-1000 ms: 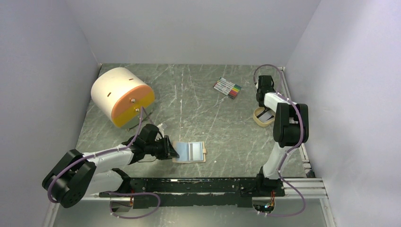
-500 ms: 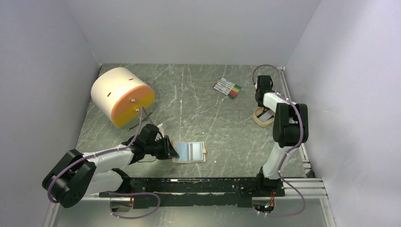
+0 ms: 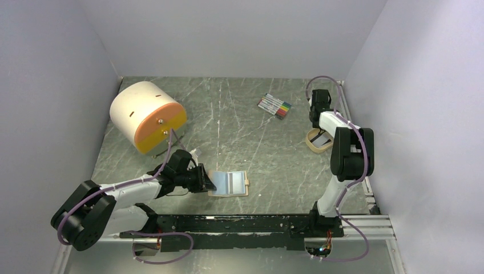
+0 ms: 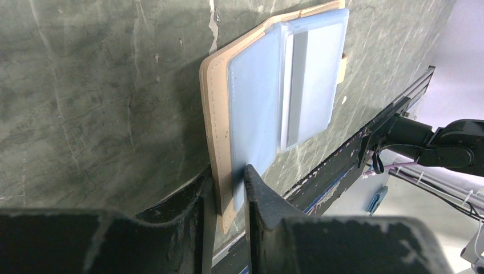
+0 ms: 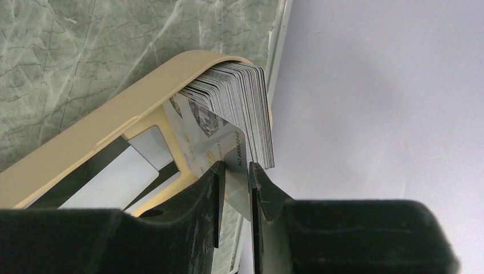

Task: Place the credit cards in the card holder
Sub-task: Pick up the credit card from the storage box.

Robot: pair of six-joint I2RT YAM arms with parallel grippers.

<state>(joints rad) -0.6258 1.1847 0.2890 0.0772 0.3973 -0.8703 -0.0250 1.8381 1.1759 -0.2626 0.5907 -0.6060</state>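
Observation:
The card holder (image 3: 229,183) lies open on the table near the front, tan cover down, with pale blue sleeves (image 4: 268,114) facing up. My left gripper (image 3: 208,184) is shut on its left edge; in the left wrist view the gripper (image 4: 228,177) pinches cover and sleeve together. The credit cards (image 5: 240,97) stand as a fanned stack at the end of a tan tray (image 5: 114,131) by the right wall. My right gripper (image 5: 235,166) straddles the front card (image 5: 237,151) of that stack. Its jaws are narrowly apart, with a gap showing beside the card.
A bundle of coloured marker pens (image 3: 274,106) lies at the back, left of the right arm. A large white and orange cylinder (image 3: 147,116) sits at the back left. The tan tray (image 3: 311,142) is close to the right wall, with more cards lying flat (image 5: 108,182) in it.
The right gripper's jaws have narrowed around the front card. The left arm and the card holder have not moved.

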